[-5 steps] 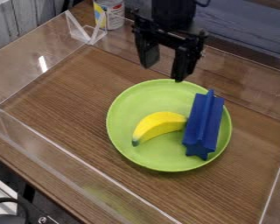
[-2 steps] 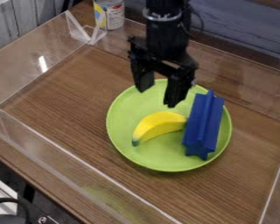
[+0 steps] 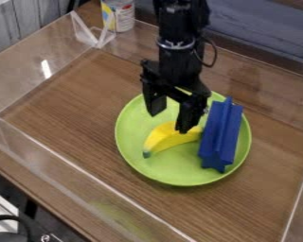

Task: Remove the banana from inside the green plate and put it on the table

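The yellow banana [image 3: 166,142] lies inside the lime-green plate [image 3: 139,155], partly covered at its upper end by my gripper. My gripper [image 3: 170,114] points straight down just over that end of the banana, its two black fingers spread apart with nothing held between them. One finger [image 3: 154,102] stands over the plate's left inner part, the other [image 3: 189,117] nearer the blue block. Whether the fingertips touch the banana or the plate I cannot tell. The plate rests on the brown wood-grain table [image 3: 65,104].
A long blue ridged block [image 3: 220,132] lies in the plate's right half, close beside the gripper. Clear acrylic walls [image 3: 41,151] border the table. A can [image 3: 115,14] stands beyond the back wall.
The gripper has come down and toward the front-left, from above the plate's far rim to just over the banana. Its jaws stayed open. The banana and block have not moved.
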You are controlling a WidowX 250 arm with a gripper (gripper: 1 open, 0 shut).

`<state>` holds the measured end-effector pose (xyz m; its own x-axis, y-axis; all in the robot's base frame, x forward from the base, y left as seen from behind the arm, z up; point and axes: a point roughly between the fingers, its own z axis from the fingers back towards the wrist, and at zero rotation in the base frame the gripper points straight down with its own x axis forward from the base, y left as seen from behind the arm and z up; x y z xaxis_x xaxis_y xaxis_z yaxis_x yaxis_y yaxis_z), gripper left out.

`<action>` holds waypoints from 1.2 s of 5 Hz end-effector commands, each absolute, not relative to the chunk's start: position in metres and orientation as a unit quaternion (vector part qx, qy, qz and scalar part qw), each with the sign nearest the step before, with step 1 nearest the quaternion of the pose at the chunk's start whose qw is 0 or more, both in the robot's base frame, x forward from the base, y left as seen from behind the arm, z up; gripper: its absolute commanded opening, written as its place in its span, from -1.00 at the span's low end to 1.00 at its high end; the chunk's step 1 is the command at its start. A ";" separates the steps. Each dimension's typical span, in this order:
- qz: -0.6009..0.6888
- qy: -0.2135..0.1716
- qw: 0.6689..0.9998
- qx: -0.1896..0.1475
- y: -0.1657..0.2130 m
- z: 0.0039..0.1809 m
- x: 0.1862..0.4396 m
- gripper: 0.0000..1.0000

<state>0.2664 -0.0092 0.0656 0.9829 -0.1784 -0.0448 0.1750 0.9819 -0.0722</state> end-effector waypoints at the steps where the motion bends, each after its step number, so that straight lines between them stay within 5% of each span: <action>1: -0.088 0.014 0.996 -0.025 -0.005 0.061 0.273 1.00; 6: -0.079 0.012 0.997 -0.021 -0.009 0.063 0.282 1.00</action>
